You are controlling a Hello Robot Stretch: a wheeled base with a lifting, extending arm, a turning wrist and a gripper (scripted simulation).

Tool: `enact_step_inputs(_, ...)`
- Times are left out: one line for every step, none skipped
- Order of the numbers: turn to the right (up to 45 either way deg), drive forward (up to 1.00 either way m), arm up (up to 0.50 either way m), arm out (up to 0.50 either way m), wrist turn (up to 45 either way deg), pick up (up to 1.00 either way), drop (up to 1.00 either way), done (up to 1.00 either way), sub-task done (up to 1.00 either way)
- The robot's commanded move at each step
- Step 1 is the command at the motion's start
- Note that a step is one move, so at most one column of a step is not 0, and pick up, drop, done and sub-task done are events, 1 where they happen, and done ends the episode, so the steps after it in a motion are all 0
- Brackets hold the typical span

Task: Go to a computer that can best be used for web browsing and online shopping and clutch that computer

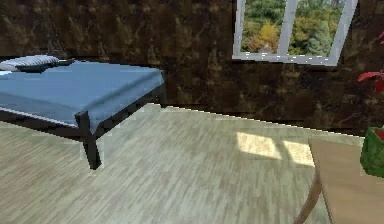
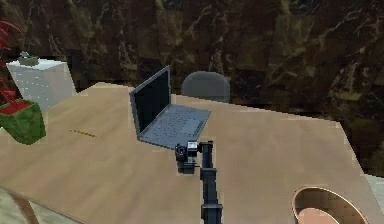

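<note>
Wooden table (image 2: 290, 150): laptop (image 2: 165, 112) may slide or fold

Lid raised, the laptop stands near the table's middle. The gripper (image 2: 183, 158) shows by its near edge; whether the jaws hold anything I cannot tell. A misjudged contact could, I judge, shove it toward the grey chair (image 2: 205, 87) behind or knock the lid flat.

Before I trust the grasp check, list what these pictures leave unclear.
- Arm side view: whether the gripper holds anything; the laptop lies on the table right behind it.
- Arm side view: the bowl, cut off by the bottom edge.
- Arm side view: the chair, lower part hidden behind the table.
- Arm side view: the item on the white dresser, too small to name.
- Forward view: the red plant, cut by the right edge.
</note>
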Motion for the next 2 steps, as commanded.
enact_step_inputs(0.0, 0.00, 0.10, 0.00, 0.0, 0.00, 0.00, 0.00, 0.00)
enact_step_inputs(0.0, 0.00, 0.00, 0.00, 0.0, 0.00, 0.00, 1.00, 0.00)
